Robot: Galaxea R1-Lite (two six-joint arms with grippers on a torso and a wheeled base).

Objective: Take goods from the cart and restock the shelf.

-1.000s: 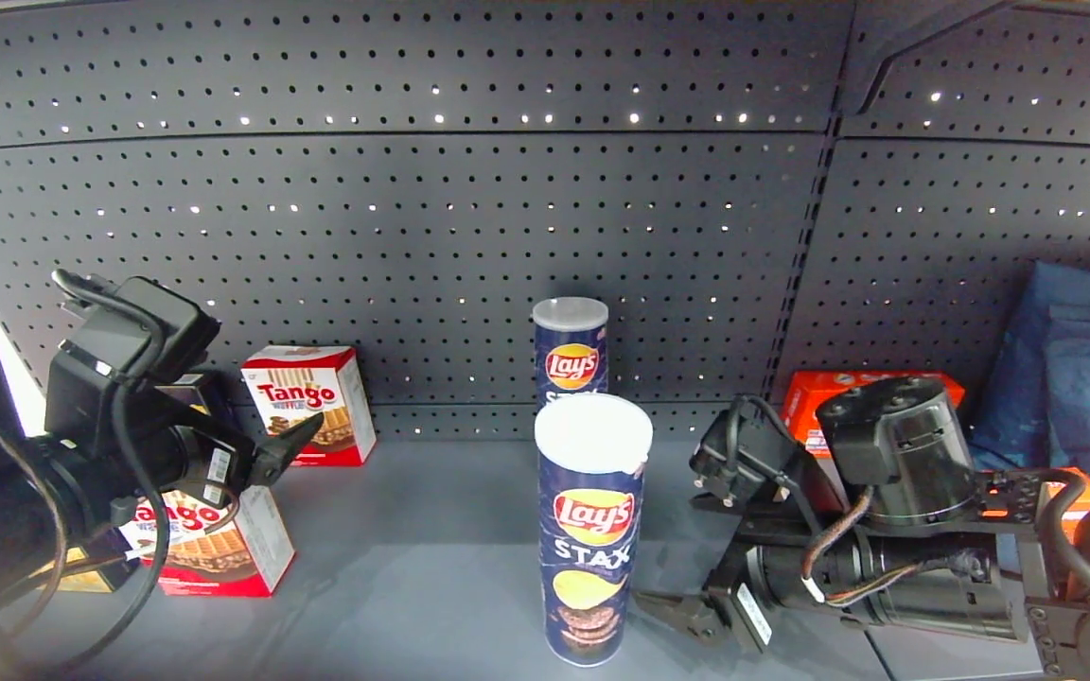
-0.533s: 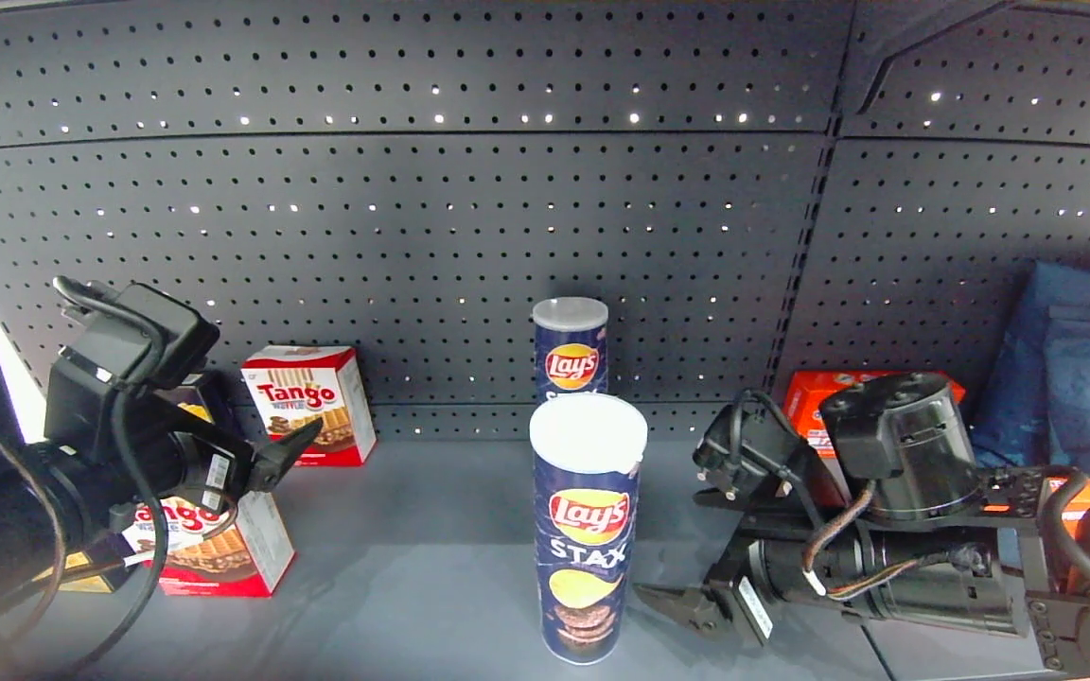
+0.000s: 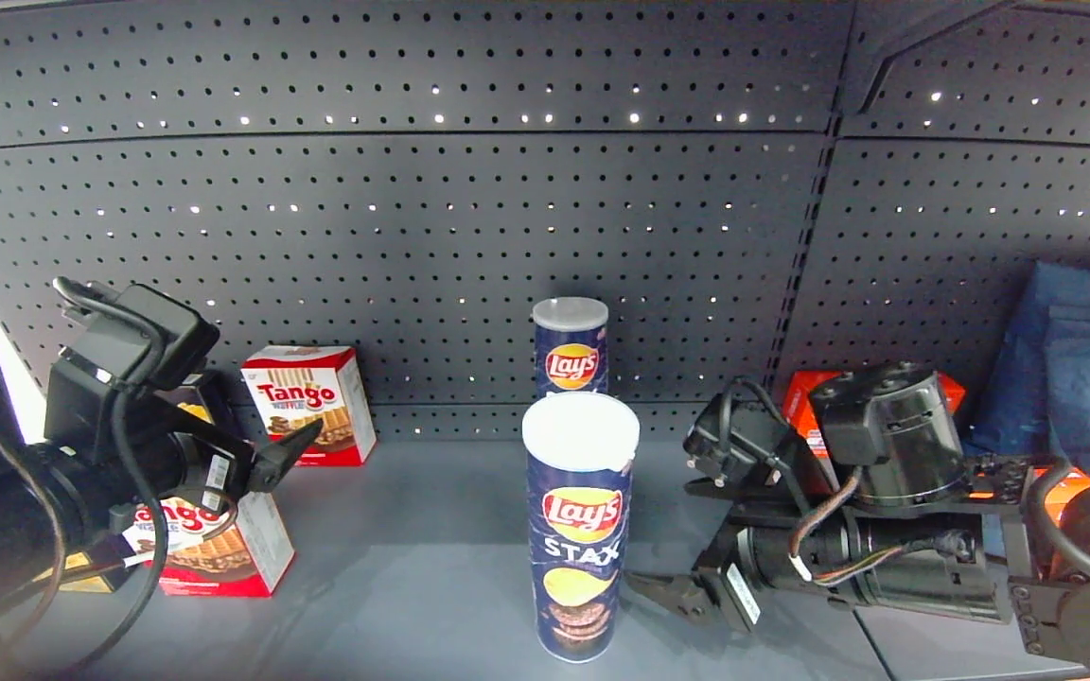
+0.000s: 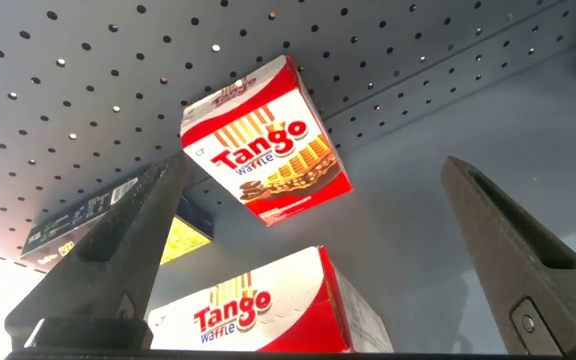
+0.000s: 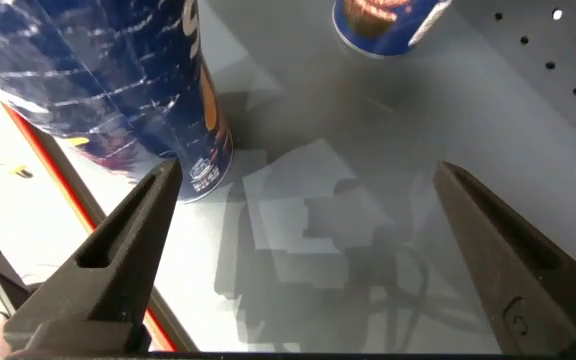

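Beside the front chip can point(image 3: 579, 530), right gripper point(image 5: 308, 265) gapes empty.

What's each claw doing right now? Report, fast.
Left claw: open, holding nothing.
Right claw: open, holding nothing.

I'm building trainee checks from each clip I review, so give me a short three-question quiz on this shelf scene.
1. True or false: the right gripper is open and holds nothing.
2. How many red wafer boxes stand on the shelf? A one, B two, C four.
3. Fill in: the rear chip can stands ___ the front chip can.
Key: 1 true; 2 B; 3 behind.
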